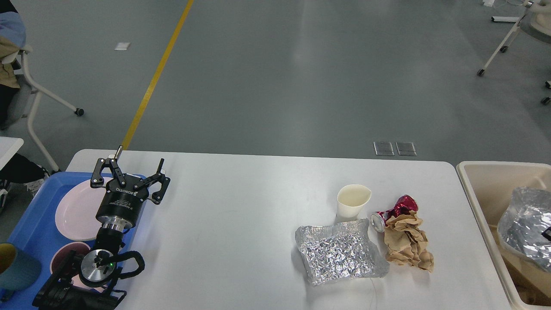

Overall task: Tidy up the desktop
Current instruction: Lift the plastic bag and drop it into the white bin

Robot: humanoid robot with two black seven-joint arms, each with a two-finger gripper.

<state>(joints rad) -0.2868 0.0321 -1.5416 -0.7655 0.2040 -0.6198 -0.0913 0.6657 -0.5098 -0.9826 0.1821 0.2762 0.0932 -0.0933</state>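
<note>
The left tool (129,174) is held with fingers spread and empty above the blue plastic tray (30,224) at the edge of the large white table (241,241). Further right are a cream paper cup (353,201), a silvery bubble-wrap pouch (340,257) and a crushed red can (394,212) (touching brown crumpled paper (407,248)). The right tool is out of view.

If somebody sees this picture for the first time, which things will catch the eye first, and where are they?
First, the black left gripper, open, raised over the blue tray at the left edge of the desktop. Then the litter on the right half: a silvery bubble-wrap pouch, a paper cup, a crushed red can and crumpled brown paper. Another bubble-wrap piece lies in the beige bin at the far right.
</note>
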